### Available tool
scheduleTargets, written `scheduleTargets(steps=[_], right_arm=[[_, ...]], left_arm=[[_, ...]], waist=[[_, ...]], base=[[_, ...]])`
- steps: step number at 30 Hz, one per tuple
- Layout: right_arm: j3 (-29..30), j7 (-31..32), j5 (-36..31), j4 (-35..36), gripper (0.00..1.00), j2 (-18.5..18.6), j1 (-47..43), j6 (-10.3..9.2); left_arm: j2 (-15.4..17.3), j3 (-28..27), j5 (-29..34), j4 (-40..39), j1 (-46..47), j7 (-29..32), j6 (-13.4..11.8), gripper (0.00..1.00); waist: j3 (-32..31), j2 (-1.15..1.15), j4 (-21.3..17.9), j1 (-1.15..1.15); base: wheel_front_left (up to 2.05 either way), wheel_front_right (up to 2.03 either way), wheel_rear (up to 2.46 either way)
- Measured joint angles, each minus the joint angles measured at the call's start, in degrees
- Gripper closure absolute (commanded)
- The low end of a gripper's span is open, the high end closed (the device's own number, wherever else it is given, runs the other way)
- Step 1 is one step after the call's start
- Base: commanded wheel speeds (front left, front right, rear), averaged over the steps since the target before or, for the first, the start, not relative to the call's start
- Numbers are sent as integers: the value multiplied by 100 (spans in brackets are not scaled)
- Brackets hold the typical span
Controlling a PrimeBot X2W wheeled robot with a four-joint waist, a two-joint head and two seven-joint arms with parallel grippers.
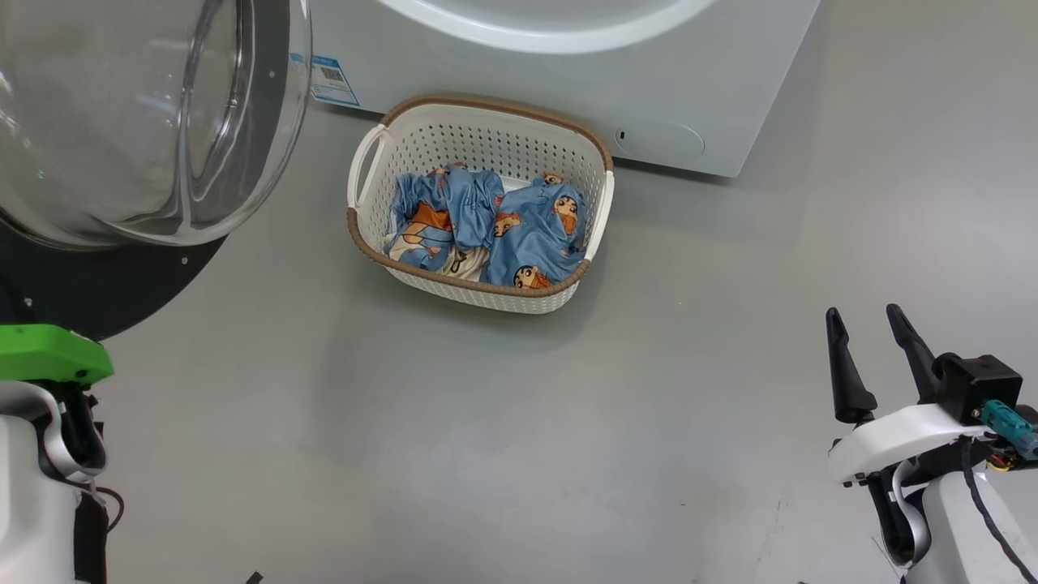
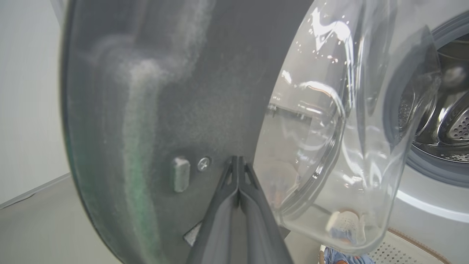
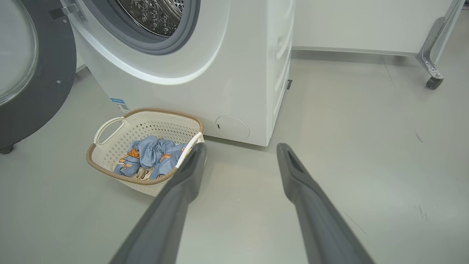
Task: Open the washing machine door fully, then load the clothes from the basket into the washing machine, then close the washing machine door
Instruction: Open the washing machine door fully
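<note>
Door: the washing machine door (image 1: 122, 122), at 10 o'clock in the head view, is cut off by the top and left edges; in the left wrist view its black rim is a close blur.
Machine: the washing machine (image 1: 568, 73) runs off at 12 o'clock, taking all of its opening.
Sticker: the blue sticker (image 1: 331, 79) has print too small to read and sits partly behind the door's edge.
Basket: the basket (image 1: 478, 138) has its floor hidden under the clothes (image 1: 535, 235); in the right wrist view its 3 o'clock corner sits behind a finger (image 3: 185, 183) of the right hand (image 3: 240, 146).
Clothes: crumpled, number of garments unclear.
Left hand: the left hand (image 2: 238, 159) has its tips at the door rim; whether they touch it is unclear.
</note>
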State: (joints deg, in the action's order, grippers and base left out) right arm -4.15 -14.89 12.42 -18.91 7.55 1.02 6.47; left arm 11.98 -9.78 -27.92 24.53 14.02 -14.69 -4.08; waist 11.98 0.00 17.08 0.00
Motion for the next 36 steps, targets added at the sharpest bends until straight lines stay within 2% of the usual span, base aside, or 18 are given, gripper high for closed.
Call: scheduleTargets(steps=[14,26,36], right_arm=[[26,0,-2,9,0,140,208,4],[45,0,-1,-42,0,102,238,4],[63,0,25,-149,0,-53,240,5]], left_arm=[[164,-470,-168,521,581,0,-9,100],[104,-452,52,659,770,0,-12,100],[-87,-301,412,270,743,-1,261,100]], waist=[[345,0,-54,0],[283,0,-15,0],[-5,0,7,0]], base=[[0,0,0],[0,0,0],[0,0,0]])
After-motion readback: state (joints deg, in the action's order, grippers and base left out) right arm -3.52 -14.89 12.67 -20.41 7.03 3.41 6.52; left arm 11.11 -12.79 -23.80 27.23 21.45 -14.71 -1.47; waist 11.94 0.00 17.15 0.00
